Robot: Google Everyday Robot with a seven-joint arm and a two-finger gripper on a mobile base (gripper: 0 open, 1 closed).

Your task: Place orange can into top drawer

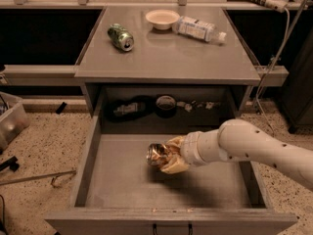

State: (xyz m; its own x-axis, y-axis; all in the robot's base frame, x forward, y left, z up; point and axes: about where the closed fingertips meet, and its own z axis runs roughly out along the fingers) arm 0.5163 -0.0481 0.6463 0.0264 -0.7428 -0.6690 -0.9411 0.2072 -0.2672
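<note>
The orange can (157, 155) is shiny orange-gold with a silver end, lying sideways and pointing left. My gripper (171, 155) is shut on the can and holds it low over the grey floor of the open top drawer (122, 180), near the middle. My white arm (254, 148) reaches in from the right over the drawer's right wall. The drawer is pulled out wide, with its dark handle (171, 227) at the bottom edge of the view.
On the cabinet top (195, 58) lie a green can (121, 36), a white bowl (162, 18) and a clear plastic bottle (199, 29). A dark cluttered recess (161, 105) sits behind the drawer. A plastic bin (10, 121) stands on the speckled floor at left.
</note>
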